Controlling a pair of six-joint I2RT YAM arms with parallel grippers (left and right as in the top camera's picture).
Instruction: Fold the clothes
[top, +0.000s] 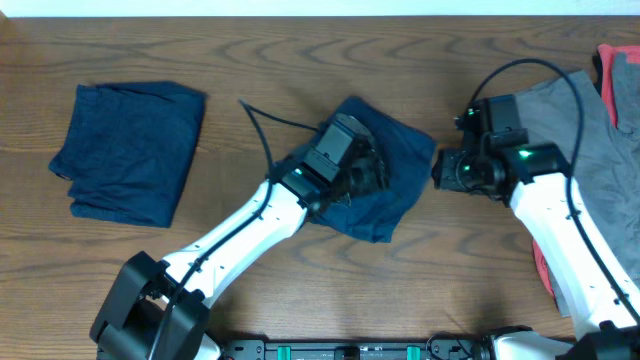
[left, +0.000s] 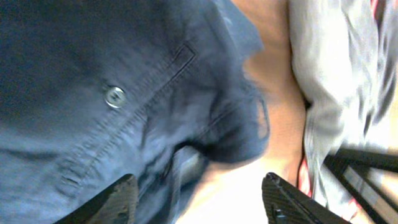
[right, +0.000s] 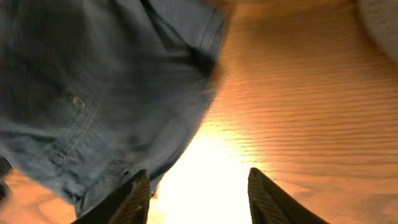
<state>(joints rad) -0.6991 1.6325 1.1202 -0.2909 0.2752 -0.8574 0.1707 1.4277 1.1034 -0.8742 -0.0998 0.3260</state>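
Button (left: 115, 96) in wrist views, folded shorts (top: 128, 150) overhead

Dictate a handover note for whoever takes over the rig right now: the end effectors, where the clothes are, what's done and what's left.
Left end effector: open, low over the middle navy piece, gripping nothing.
Right end effector: open, at that piece's right edge, with bare table between its fingers.
Done: the folded navy piece lies at the table's left.
Left: the middle navy piece is rumpled and not neatly folded. The grey garment and the red garment lie heaped, unfolded, at the right edge.
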